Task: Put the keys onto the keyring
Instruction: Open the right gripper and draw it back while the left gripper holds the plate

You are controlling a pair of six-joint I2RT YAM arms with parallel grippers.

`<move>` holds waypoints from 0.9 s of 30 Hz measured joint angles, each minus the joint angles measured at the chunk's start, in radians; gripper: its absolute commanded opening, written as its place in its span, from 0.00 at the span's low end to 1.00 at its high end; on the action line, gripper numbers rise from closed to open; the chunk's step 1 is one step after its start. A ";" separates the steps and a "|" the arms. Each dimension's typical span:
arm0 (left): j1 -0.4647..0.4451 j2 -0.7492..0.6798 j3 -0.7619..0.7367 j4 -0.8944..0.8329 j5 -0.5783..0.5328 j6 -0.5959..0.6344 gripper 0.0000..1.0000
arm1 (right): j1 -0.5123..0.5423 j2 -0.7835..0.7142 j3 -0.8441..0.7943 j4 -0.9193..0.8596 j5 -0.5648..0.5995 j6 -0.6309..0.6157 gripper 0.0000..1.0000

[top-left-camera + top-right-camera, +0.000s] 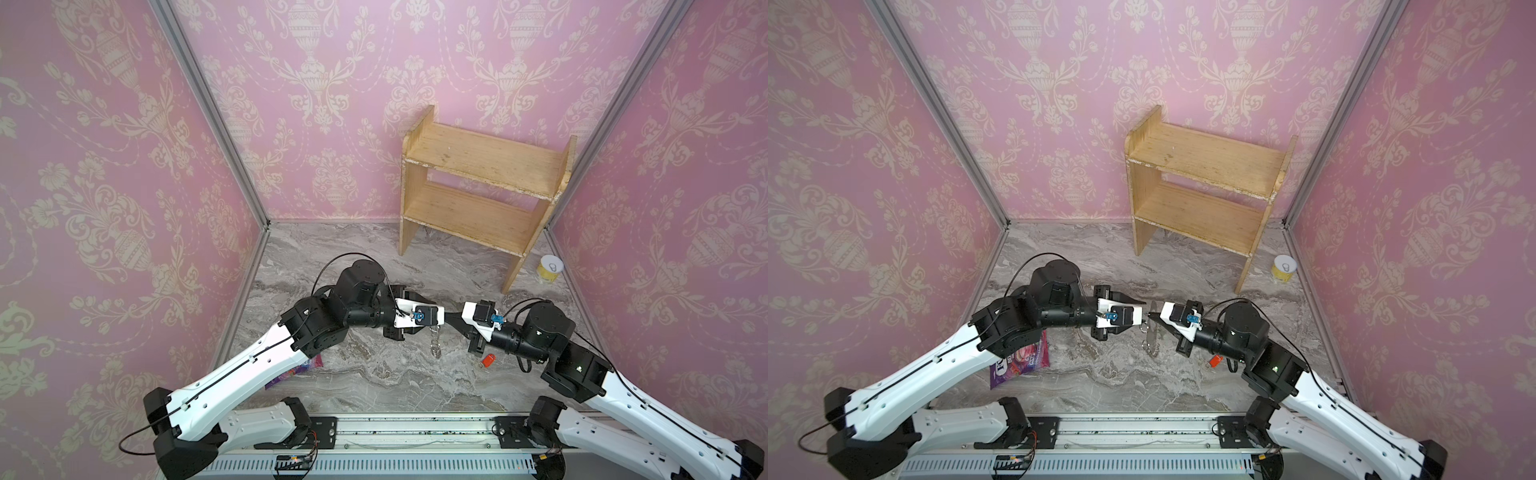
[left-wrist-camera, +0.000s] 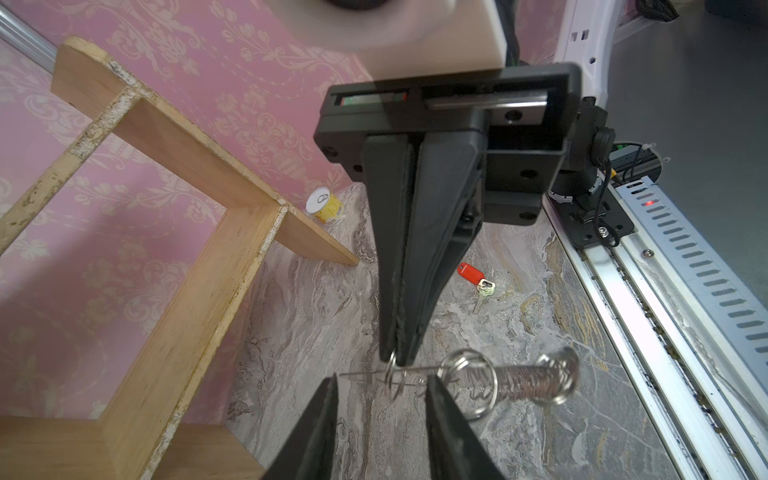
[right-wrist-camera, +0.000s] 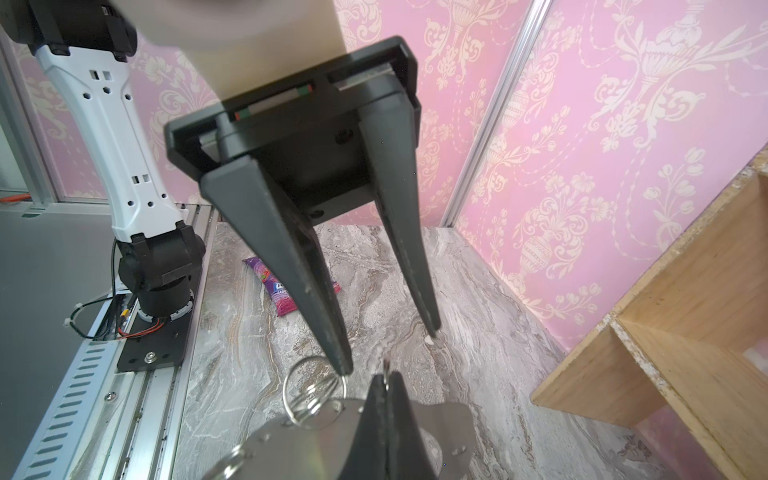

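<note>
The keyring (image 3: pixel 291 432), a flat band edged with silver split rings, hangs above the table between both arms in both top views (image 1: pixel 435 341) (image 1: pixel 1151 338). My right gripper (image 3: pixel 387 380) (image 2: pixel 397 357) is shut on one small split ring at its edge. My left gripper (image 2: pixel 383 379) (image 3: pixel 390 351) faces it tip to tip, open, with nothing in its grip. One left fingertip (image 3: pixel 344 368) stands right beside a large split ring (image 2: pixel 469 384). The keys (image 2: pixel 473 274), a red tag with a small silver key, lie on the table under the right arm (image 1: pixel 488 360) (image 1: pixel 1214 360).
A wooden two-tier shelf (image 1: pixel 478 187) stands at the back right, with a yellow can (image 1: pixel 550 269) beside its leg. A purple snack packet (image 1: pixel 1025 357) lies under the left arm. The metal rail (image 1: pixel 415 432) runs along the table's front edge.
</note>
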 measured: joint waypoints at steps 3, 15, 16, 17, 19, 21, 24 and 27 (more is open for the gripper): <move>0.003 -0.015 -0.043 0.076 0.010 -0.053 0.40 | 0.000 -0.019 -0.012 0.043 0.005 0.015 0.00; 0.053 -0.041 -0.143 0.315 0.090 -0.235 0.30 | 0.000 -0.046 -0.055 0.182 0.005 0.066 0.00; 0.058 -0.045 -0.145 0.325 0.098 -0.245 0.29 | -0.001 -0.046 -0.056 0.187 0.005 0.066 0.00; 0.064 -0.050 -0.150 0.339 0.105 -0.255 0.28 | -0.003 -0.046 -0.056 0.193 0.005 0.066 0.00; 0.076 -0.060 -0.157 0.362 0.119 -0.274 0.27 | -0.006 -0.048 -0.057 0.203 0.005 0.066 0.00; 0.087 -0.064 -0.159 0.380 0.135 -0.288 0.25 | -0.006 -0.053 -0.060 0.211 0.005 0.066 0.00; 0.094 -0.066 -0.159 0.406 0.158 -0.308 0.24 | -0.006 -0.057 -0.063 0.219 0.005 0.066 0.00; 0.094 -0.066 -0.159 0.418 0.181 -0.325 0.23 | -0.006 -0.057 -0.064 0.233 0.005 0.071 0.00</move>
